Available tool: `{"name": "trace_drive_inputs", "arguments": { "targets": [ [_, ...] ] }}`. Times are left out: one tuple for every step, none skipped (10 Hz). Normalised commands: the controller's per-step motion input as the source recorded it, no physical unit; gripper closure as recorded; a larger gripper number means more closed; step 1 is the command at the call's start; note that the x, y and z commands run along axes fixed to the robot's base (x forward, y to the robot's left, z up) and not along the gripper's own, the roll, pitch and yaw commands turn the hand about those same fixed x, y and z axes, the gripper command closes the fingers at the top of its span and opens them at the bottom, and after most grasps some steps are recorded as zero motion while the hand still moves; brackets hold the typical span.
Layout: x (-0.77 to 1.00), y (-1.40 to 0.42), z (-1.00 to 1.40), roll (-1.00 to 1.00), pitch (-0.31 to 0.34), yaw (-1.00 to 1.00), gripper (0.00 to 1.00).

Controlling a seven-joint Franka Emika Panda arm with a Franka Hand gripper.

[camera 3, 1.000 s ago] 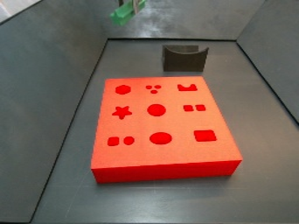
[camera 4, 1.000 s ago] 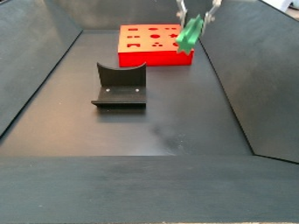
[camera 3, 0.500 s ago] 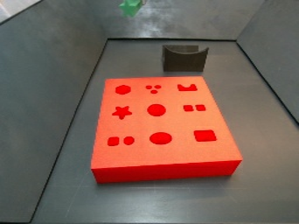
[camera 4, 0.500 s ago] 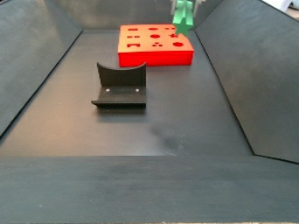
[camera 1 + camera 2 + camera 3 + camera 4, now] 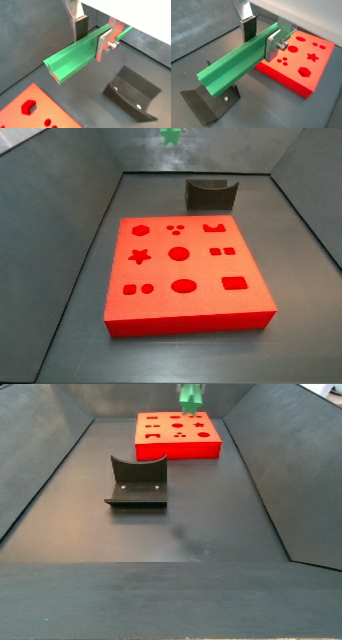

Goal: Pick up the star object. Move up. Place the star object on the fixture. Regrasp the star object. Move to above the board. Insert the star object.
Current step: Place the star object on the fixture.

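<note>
My gripper [image 5: 92, 39] is shut on the star object [image 5: 70, 62], a bright green ridged prism held crosswise between the silver fingers; both wrist views show the grip [image 5: 262, 40]. It hangs high in the air. In both side views only the star object's green lower end shows at the top edge [image 5: 171, 136] [image 5: 191, 396], over the far end of the tray; the gripper itself is out of frame there. The red board [image 5: 158, 271] with recessed shape holes lies flat on the floor. The dark fixture [image 5: 210, 194] stands beyond the board's end.
Dark sloped tray walls close in the floor on all sides [image 5: 267, 474]. In a side view the fixture [image 5: 136, 482] stands mid-floor in front of the board [image 5: 174, 452]. Both wrist views show the board [image 5: 321, 62] [image 5: 17, 117] and the fixture [image 5: 208, 102] [image 5: 137, 92] far below.
The gripper has risen with the star object and shifted sideways toward the board's end; its fingers have left the top of the side views, leaving only the green tip.
</note>
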Motion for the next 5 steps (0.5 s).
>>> {"name": "trace_drive_inputs", "arguments": {
  "targets": [
    [1.00,-0.18,0.06,-0.07,0.140,0.03,1.00],
    [1.00,-0.15,0.06,-0.06,0.145,0.02,1.00],
    [1.00,-0.14,0.05,-0.05,0.143,0.03,1.00],
    [1.00,-0.11,0.04,-0.04,0.143,0.03,1.00],
    [1.00,-0.10,0.04,-0.03,0.147,0.03,1.00]
  ]
}}
